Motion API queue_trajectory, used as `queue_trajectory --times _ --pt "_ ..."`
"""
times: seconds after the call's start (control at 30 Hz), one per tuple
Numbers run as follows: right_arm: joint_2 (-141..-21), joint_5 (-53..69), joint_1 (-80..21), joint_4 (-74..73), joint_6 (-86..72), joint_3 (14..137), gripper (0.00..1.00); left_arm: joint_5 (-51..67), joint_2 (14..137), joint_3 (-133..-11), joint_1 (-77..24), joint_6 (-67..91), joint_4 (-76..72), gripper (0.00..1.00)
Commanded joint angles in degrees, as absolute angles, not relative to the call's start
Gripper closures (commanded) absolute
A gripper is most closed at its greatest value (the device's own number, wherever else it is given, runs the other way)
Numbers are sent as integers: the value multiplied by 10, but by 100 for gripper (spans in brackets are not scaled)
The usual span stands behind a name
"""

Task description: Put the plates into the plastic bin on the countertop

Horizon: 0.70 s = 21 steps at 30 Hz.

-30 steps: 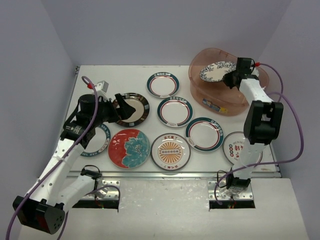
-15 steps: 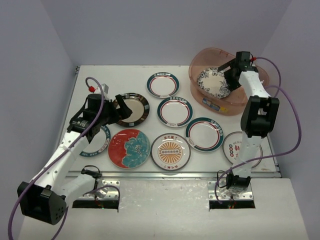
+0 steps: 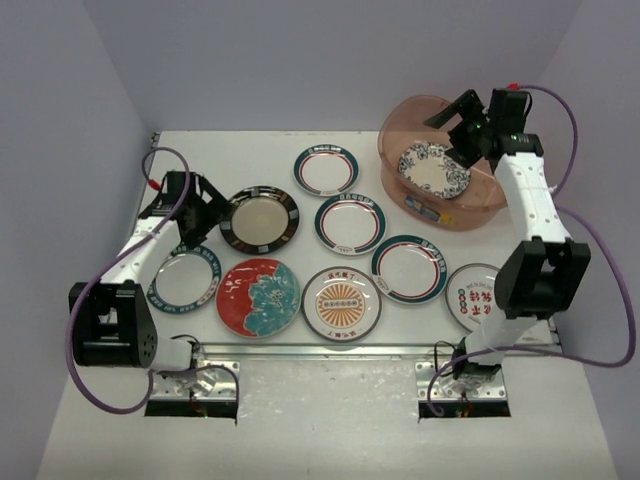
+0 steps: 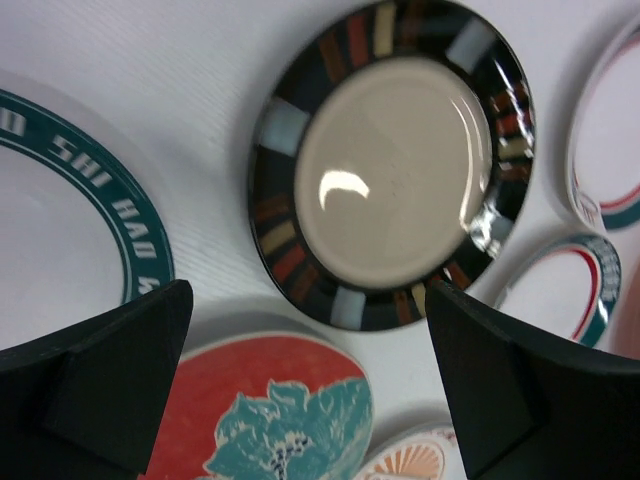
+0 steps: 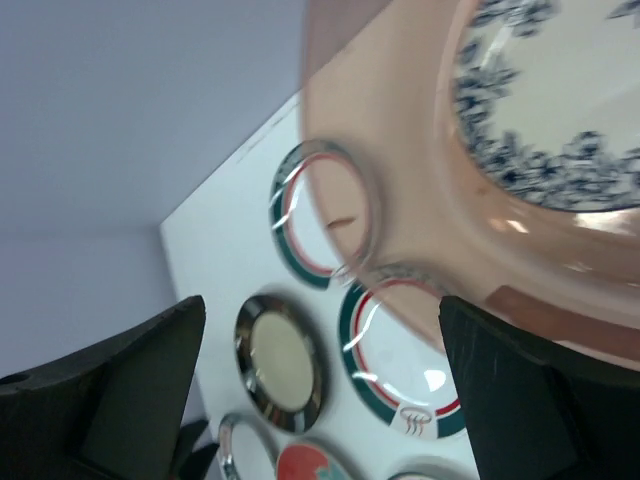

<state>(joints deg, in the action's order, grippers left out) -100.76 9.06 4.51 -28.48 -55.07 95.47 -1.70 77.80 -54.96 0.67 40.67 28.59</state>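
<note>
Nearer arm: left gripper [image 3: 205, 208] spread; dark-rimmed plate [image 3: 259, 218] just ahead, flat on worktop [image 3: 250, 150]; right gripper [image 3: 456, 130] spread, empty, over plastic bin [image 3: 400, 125].

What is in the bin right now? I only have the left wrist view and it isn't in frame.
Observer: One plate. The blue floral plate lies flat inside the plastic bin.
Operator: Is the right hand holding anything?
Observer: No. The right hand hovers open over the bin, empty.
Operator: How many plates are on the countertop?
Observer: Eight plates lie on the countertop, none stacked.
</note>
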Motion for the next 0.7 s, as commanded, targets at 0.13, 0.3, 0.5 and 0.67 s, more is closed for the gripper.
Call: queue_trajectory --times 0.13,0.3,0.5,0.67 --pt "-857 521 -17 -101 -447 757 1 -31 906 -601 33 390 187 0" --pt "-753 570 -19 -9 -439 613 1 64 1049 -710 58 287 201 0" --pt "-733 589 -15 -70 -377 613 1 152 1085 -668 89 271 162 0" --pt "-724 597 -9 -71 -366 603 1 198 1093 -640 100 265 135 14"
